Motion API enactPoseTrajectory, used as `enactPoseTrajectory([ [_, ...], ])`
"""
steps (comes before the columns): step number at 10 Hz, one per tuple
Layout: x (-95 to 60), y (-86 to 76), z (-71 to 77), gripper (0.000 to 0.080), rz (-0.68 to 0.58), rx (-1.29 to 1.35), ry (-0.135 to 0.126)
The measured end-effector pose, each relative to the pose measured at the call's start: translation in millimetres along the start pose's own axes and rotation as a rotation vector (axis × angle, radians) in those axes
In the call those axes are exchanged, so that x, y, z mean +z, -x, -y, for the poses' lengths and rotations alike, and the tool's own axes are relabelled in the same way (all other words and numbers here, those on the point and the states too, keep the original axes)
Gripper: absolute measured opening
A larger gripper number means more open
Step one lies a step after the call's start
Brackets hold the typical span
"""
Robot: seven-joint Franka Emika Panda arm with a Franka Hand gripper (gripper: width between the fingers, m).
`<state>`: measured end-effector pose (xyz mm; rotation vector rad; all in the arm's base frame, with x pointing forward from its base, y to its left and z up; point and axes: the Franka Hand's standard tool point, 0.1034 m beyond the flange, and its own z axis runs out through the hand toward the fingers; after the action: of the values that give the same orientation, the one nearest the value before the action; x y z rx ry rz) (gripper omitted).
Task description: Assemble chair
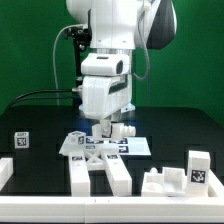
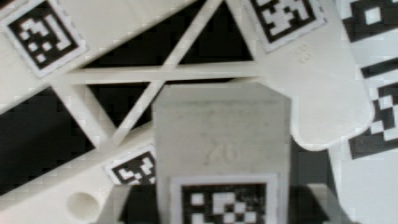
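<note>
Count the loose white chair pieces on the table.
5: two blocks at the exterior view's left, one frame of two joined bars front centre, two blocks at its right. The arm may hide others.

Exterior view: faces the arm (image 1: 105,60) head-on, slightly above the worktop (image 1: 40,125), at middle distance.
Wrist view: very near, looking down on a tagged white chair part (image 2: 222,140).
Shared: the area under the end effector (image 1: 106,129).
</note>
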<state>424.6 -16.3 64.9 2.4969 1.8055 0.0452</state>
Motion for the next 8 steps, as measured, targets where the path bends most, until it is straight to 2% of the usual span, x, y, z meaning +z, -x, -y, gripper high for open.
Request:
enactPoseTrajectory([
  [2,0.2,-3.0,1.2,0.0281,0.01,-0.119,0.002],
  [4,2.1,-49.5,16.0,0.0282,-0.005,-0.31,0.002],
  [5,5.8,-64.2,19.8,0.0282,-0.012,-0.365,-0.005],
  [6,5.6,-74.1,18.4,0.0282,-0.022,-0.461,0.036],
  [7,7.1,-68.8,19.6,0.0282,-0.013,-0.486,0.025],
  [8,7.3,-66.1,18.6,0.0282,-0.006,-0.552,0.027],
])
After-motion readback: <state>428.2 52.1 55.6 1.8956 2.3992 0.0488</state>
